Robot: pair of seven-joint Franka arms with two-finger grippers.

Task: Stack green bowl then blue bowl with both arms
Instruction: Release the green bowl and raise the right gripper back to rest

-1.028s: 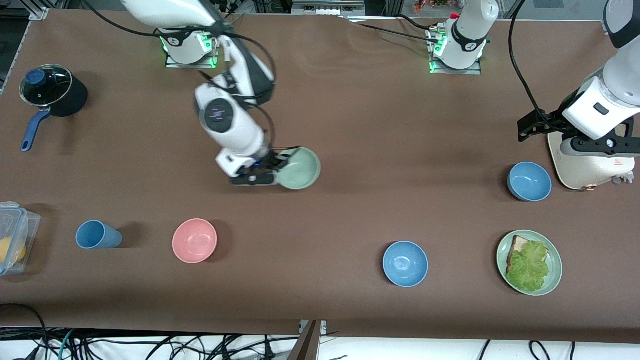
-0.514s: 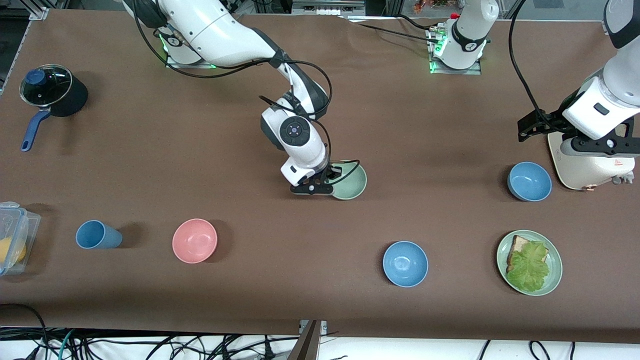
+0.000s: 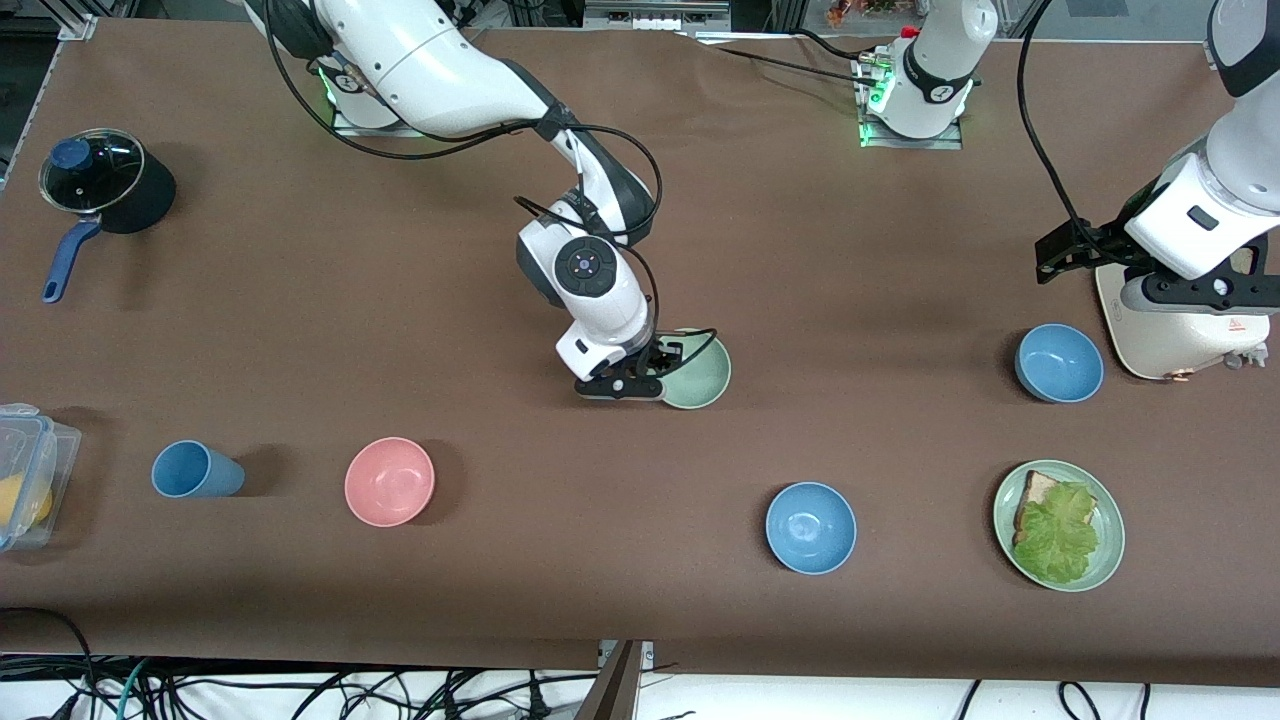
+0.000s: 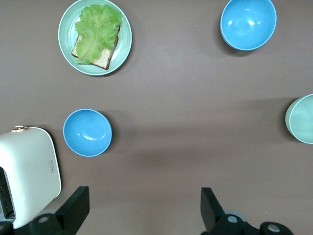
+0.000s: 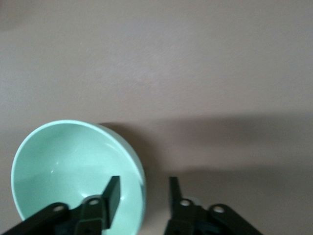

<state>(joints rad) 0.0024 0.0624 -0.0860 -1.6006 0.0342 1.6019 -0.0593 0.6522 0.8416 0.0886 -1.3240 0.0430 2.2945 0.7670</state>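
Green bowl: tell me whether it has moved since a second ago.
Yes. The green bowl has shifted toward the left arm's end of the table, closer to the toaster.

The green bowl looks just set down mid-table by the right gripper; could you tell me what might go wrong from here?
1. The right gripper has its jaws apart, still straddling the green bowl rim; lifting off at an angle could drag or tip it.
2. Two blue bowls sit in reach of the waiting, open left gripper: one by the toaster, one nearer the front camera. Either could be picked.
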